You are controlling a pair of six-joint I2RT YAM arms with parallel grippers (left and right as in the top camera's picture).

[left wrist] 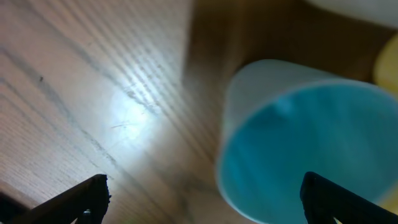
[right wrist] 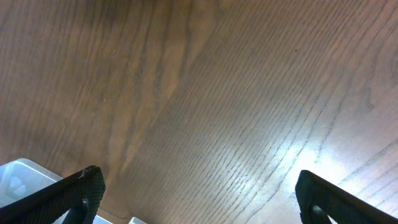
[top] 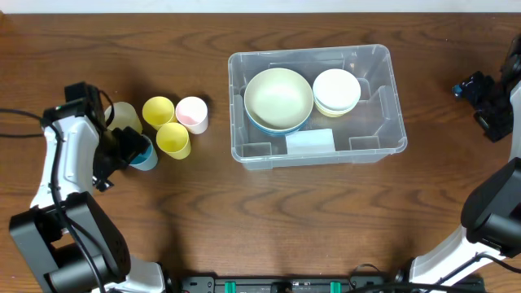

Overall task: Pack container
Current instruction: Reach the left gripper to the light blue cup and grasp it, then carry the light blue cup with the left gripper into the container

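The clear plastic container (top: 383, 89) stands right of centre and holds a stack of large pale green bowls (top: 278, 99) and a stack of small white bowls (top: 336, 90), with a pale label (top: 310, 142) on its floor. A corner of the container shows in the right wrist view (right wrist: 18, 177). Left of it stand two yellow cups (top: 159, 111) (top: 173, 139), a pink cup (top: 192, 114), a cream cup (top: 124, 116) and a blue cup (top: 145, 155). My left gripper (top: 130, 146) is open just above the blue cup (left wrist: 305, 149). My right gripper (top: 476, 88) is open over bare table at the far right.
The cups stand close together, some touching. The dark wooden table (top: 269, 220) runs on in front of the container and the cups. Both arm bases stand at the front edge.
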